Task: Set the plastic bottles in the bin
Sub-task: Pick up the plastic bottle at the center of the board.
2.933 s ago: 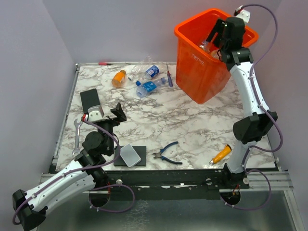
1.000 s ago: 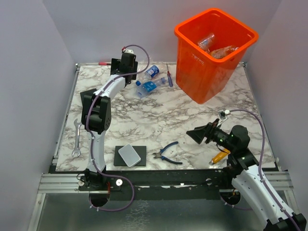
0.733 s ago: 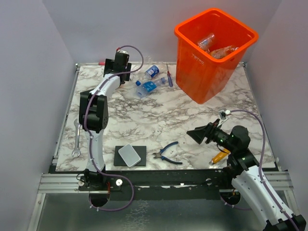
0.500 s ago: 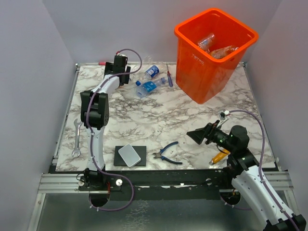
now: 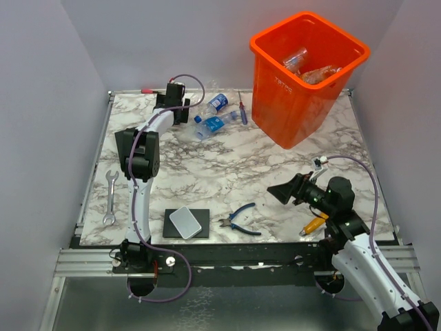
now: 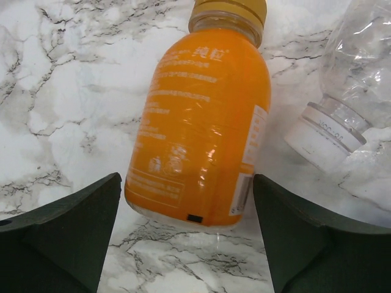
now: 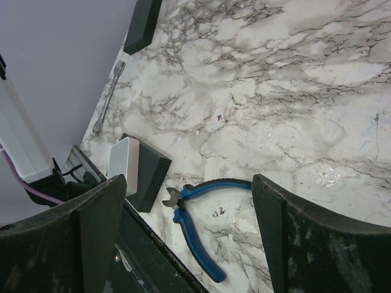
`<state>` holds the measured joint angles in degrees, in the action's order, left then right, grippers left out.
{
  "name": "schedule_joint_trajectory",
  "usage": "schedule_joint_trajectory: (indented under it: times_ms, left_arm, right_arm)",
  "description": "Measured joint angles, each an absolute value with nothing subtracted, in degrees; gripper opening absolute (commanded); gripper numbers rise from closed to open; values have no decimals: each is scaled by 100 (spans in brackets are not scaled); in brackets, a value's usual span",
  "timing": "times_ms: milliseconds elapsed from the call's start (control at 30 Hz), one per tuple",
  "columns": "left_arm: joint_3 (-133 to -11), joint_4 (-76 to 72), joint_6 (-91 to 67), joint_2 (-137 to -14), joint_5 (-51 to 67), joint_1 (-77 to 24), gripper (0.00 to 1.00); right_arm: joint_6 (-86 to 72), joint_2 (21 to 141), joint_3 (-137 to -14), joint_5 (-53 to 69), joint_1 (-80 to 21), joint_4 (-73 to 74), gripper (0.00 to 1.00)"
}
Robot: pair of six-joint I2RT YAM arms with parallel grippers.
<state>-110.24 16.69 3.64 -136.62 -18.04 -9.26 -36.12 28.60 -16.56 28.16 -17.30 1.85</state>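
The left gripper reaches to the far left of the marble-patterned table; its jaws stand apart on either side of the base of a small orange plastic bottle with a yellow cap, each finger close beside it, and whether they touch it cannot be told; the bottle lies on its side on the table; a clear crushed plastic bottle with a white cap lies just right of it; two clear blue-labelled plastic bottles lie near them towards the large bright orange square plastic bin; the bin stands at the far right of the table with several clear bottles inside; the right gripper hangs near the table's near right, jaws apart and gripping nothing, to the right of the blue-handled pliers.
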Motion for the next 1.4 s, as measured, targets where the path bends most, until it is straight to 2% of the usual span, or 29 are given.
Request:
schedule_joint_trajectory:
  times_ms: [167, 467, 533, 667, 800, 933, 1067, 1233, 1400]
  left_arm:
    - [-11135, 1643, 211, -13749, -1678, -858, 73]
    - [-11133, 1535, -115, -13791, -1540, -832, 34]
    - [-10770, 1249, -213, -13620, -1542, -832, 30]
    - [-9581, 891, -429, -12790, -1559, -832, 26]
    - [-8344, 499, -685, -11198, -1575, -882, 19]
    - [-7201, -414, -1098, -9100, -1313, -1098, 16]
    - [-5579, -1988, -1695, -7118, -425, -1872, 15]
    - [-3684, -3533, -2362, -6206, 976, -2919, 15]
    - [-2370, -4040, -2567, -5951, 1752, -3551, 15]
  right_arm:
    - [-3649, 2978, -1656, 2790, -1730, 167, 87]
    - [-3662, 3076, -1656, 2766, -1730, 158, 86]
    - [-3669, 3076, -1669, 2764, -1730, 161, 86]
    - [-3706, 3096, -1822, 2746, -1730, 185, 86]
    - [-3710, 3199, -2067, 2751, -1732, 202, 86]
    - [-3743, 3350, -2237, 2786, -1739, 165, 85]
    - [-3874, 3605, -2375, 2823, -1841, -38, 84]
    - [-4005, 3660, -2585, 2593, -2377, -257, 84]
    - [-3994, 3284, -2840, 1791, -3109, -637, 86]
